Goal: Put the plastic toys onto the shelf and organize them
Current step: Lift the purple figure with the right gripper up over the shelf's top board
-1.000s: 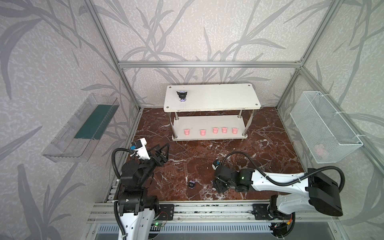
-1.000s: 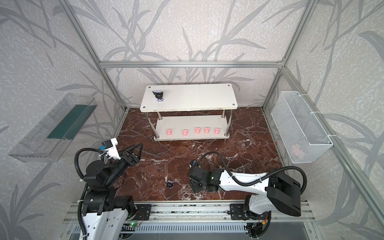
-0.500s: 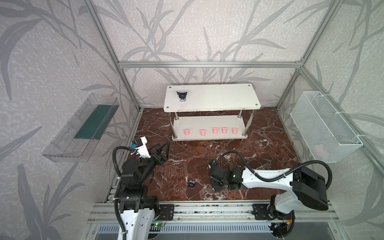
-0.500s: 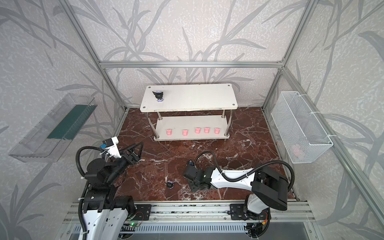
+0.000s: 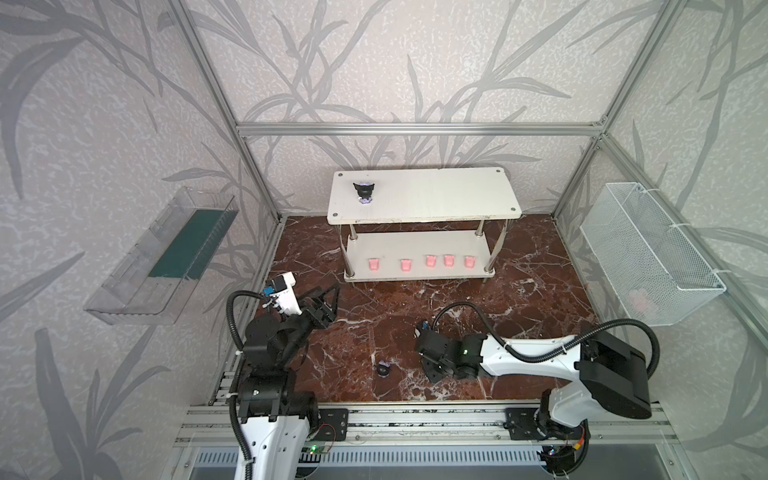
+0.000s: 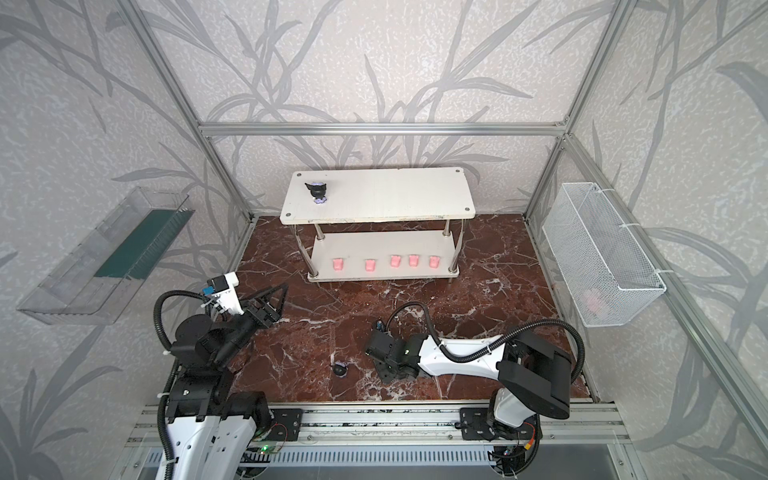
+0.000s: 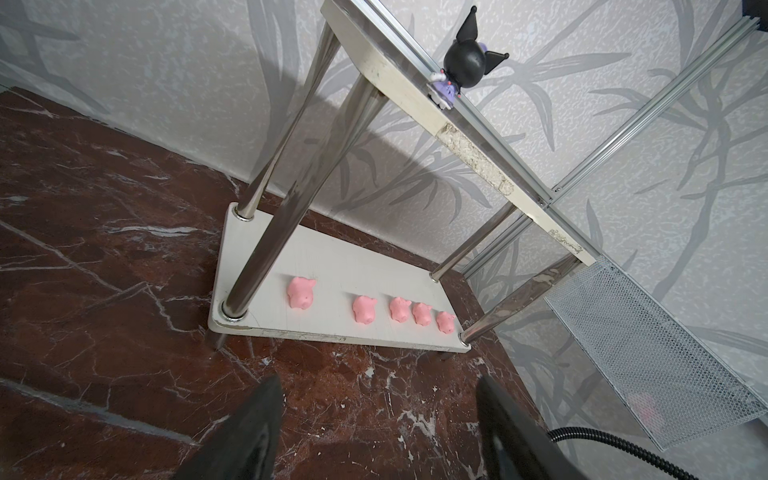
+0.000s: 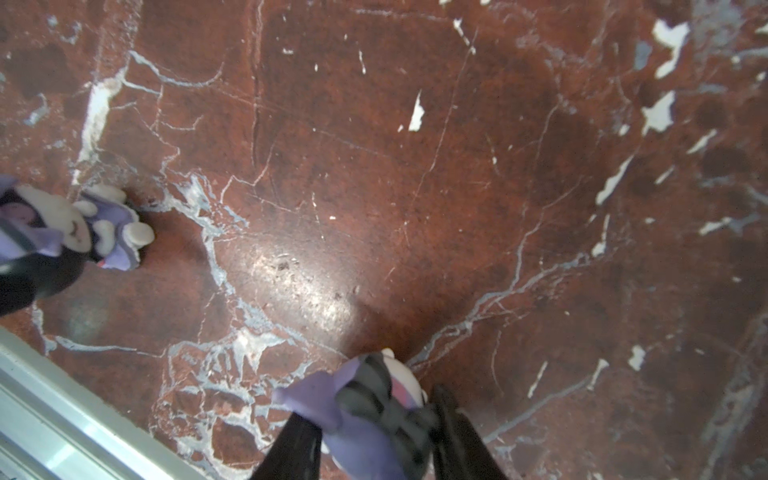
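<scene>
Well ahead of the left gripper, whose jaws stand apart and empty, the white two-tier board shelf with chrome legs runs crosswise. Five pale-pink piglet figures line its lower board, and a black big-headed figurine stands on top. The right gripper clamps a lilac-purple figurine; a black-and-lilac figurine rests nearby on the red-brown marble floor.

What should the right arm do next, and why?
Probably lift straight up a little. The right gripper has its fingers against both sides of the lilac figurine, low over the marble floor, so the grip looks made. A straight rise would clear the loose black figurine lying nearby before carrying toward the shelf, whose top tier has bare board beside the shelved black figurine.
</scene>
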